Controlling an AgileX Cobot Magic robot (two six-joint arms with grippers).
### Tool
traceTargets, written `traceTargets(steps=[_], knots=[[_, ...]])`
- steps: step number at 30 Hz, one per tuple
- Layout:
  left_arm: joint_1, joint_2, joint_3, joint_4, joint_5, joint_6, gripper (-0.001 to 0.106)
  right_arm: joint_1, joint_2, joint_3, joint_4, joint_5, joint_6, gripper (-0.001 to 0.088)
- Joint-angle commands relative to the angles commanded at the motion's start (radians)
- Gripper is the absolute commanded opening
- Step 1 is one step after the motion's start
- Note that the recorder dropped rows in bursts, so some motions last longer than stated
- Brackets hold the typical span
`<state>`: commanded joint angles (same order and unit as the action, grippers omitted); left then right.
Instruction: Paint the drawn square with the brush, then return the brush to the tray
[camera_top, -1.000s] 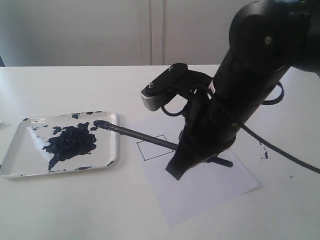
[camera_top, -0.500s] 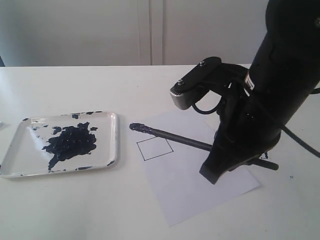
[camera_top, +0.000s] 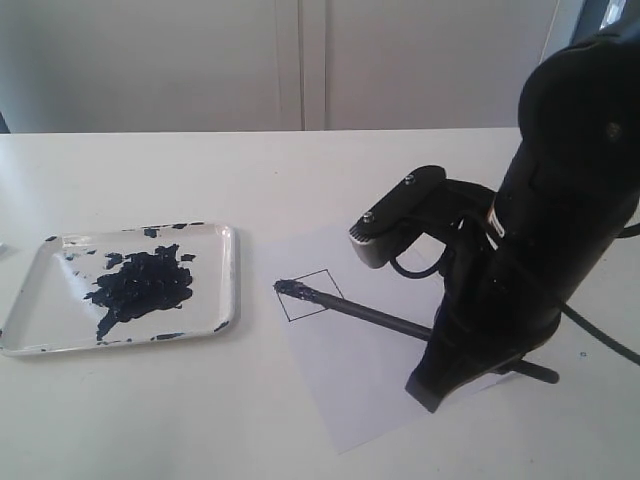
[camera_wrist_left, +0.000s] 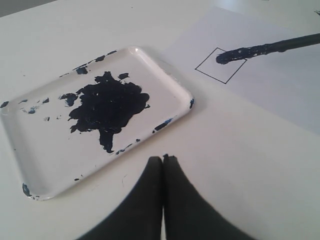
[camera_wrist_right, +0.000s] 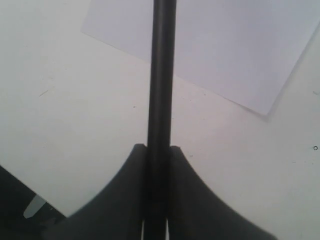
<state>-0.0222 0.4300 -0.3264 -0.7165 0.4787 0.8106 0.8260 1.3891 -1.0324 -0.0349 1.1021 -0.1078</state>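
Observation:
The brush (camera_top: 365, 313) is a long black stick, and my right gripper (camera_wrist_right: 159, 148) is shut on its handle (camera_wrist_right: 161, 80). Its paint-soaked tip (camera_top: 291, 289) rests at the left corner of the drawn square (camera_top: 311, 295), a thin black outline on the white paper (camera_top: 380, 370). In the left wrist view the same tip (camera_wrist_left: 235, 54) lies across the drawn square (camera_wrist_left: 220, 66). The tray (camera_top: 40, 320) lies to the left with a big dark navy blotch (camera_top: 140, 285). My left gripper (camera_wrist_left: 163, 159) is shut and empty, pointing about level high above the table.
The right arm (camera_top: 540, 230) stands tall over the right part of the paper. The brush's rear end (camera_top: 540, 373) sticks out behind it. A white wall runs along the table's far edge.
My right gripper has carried the brush rightward, away from the tray. The tip went from the tray's rim over the paper's edge down onto the square's left corner.

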Motion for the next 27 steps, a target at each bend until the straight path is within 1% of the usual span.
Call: traceTargets(steps=[5,9,11,12,13,14,16,20,22,24,26,27], knots=[[0.0,0.0,0.0,0.0,0.0,0.0,0.0,0.0,0.0,0.0,0.0,-0.021,0.0,0.0],[0.0,0.0,0.0,-0.011,-0.084,-0.005,0.0,0.0,0.0,0.0,0.0,-0.027,0.0,0.0],[0.0,0.0,0.0,-0.061,-0.09,-0.038,0.0,0.0,0.0,0.0,0.0,-0.027,0.0,0.0],[0.0,0.0,0.0,-0.121,-0.09,-0.06,0.0,0.0,0.0,0.0,0.0,-0.027,0.0,0.0],[0.0,0.0,0.0,-0.146,-0.09,-0.06,0.0,0.0,0.0,0.0,0.0,-0.029,0.0,0.0],[0.0,0.0,0.0,-0.227,-0.09,-0.06,0.0,0.0,0.0,0.0,0.0,-0.029,-0.004,0.0],[0.0,0.0,0.0,-0.264,-0.095,-0.057,0.0,0.0,0.0,0.0,0.0,-0.031,-0.003,0.0],[0.0,0.0,0.0,-0.262,-0.085,-0.05,0.0,0.0,0.0,0.0,0.0,-0.031,-0.003,0.0],[0.0,0.0,0.0,-0.262,-0.106,-0.05,0.0,0.0,0.0,0.0,0.0,-0.033,-0.003,0.0],[0.0,0.0,0.0,-0.262,-0.082,-0.021,0.0,0.0,0.0,0.0,0.0,-0.033,-0.003,0.0],[0.0,0.0,0.0,-0.271,-0.062,-0.006,0.004,0.0,0.0,0.0,0.0,-0.035,-0.003,0.0],[0.0,0.0,0.0,-0.275,-0.058,-0.003,0.008,0.0,0.0,0.0,0.0,-0.035,-0.003,0.0]])
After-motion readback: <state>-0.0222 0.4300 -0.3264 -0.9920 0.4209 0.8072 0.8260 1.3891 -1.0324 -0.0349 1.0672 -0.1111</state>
